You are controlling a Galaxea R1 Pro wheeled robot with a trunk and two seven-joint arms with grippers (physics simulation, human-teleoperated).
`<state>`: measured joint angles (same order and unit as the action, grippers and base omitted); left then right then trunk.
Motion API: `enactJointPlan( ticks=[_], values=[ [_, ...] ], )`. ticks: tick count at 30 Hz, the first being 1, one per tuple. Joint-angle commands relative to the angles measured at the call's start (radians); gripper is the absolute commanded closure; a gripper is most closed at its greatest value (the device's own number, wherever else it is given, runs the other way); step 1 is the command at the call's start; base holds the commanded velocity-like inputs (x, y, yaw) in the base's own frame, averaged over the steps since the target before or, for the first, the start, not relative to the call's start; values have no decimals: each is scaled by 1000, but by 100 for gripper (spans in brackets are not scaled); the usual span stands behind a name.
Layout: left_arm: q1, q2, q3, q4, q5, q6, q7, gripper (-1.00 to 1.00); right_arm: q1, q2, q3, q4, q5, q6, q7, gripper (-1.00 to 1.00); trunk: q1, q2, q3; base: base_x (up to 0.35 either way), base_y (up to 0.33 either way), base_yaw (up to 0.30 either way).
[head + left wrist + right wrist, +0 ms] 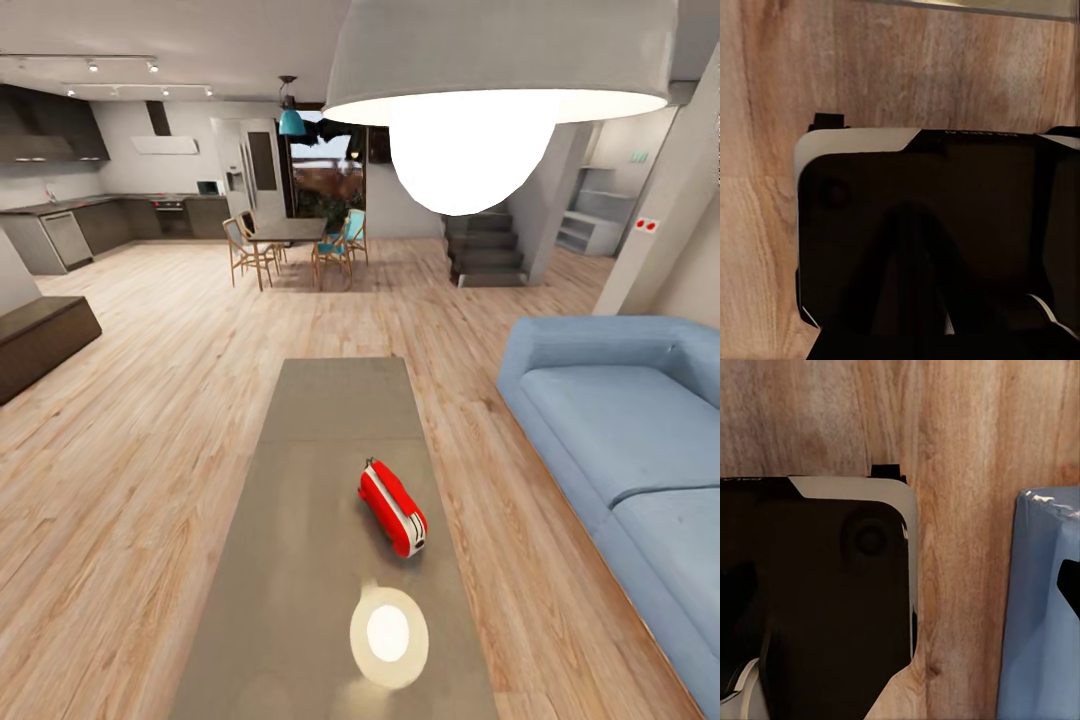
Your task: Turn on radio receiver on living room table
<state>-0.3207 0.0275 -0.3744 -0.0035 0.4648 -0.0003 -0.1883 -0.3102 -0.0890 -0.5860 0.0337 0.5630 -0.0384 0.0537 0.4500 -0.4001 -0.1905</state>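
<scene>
We stand at the near end of the long grey counter (330, 400) in the living room, and the radio receiver (393, 507) lies on it, a little right of the centre line and just beyond the bright lamp reflection (389, 637) on the top. The blue sofa (620, 430) runs along the right side, the white pendant lamp (470, 90) hangs overhead.

The radio lies on its side, its long axis running diagonally: one end points away and to the left, the other toward us and to the right, white band along its length. We cannot make out the switch from here.

We judge the main risks as these. The radio is small and rounded, so an off-centre push on it could slide or spin it across the smooth top toward the sofa-side edge instead of pressing anything. Reaching without knowing which face carries the switch could waste the motion. The low counter and nearby sofa leave the base little room.

Both wrist views look down at the wood floor (907, 75) and a dark robot body part; we cannot tell whether either end effector is spread or closed.
</scene>
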Motion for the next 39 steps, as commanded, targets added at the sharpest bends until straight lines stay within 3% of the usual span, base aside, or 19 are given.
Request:
enactJointPlan(
  ticks=[1, 13, 39],
  values=[
    [1, -4, 0, 0, 0, 0, 0, 100, 0, 0, 0, 0, 0, 0, 0, -100, 0, 0, 2, 0, 0, 0],
    [21, -18, 0, -1, 0, -1, 0, 100, 0, -4, 0, -1, 0, 3, 0, -100, 0, 0, 13, 0, 0, 0],
    [22, 1, -1, -7, -7, -1, 0, 100, 0, 6, 2, -3, 6, 0, 0, -100, 0, 0, 13, 0, 0, 0]
  ],
)
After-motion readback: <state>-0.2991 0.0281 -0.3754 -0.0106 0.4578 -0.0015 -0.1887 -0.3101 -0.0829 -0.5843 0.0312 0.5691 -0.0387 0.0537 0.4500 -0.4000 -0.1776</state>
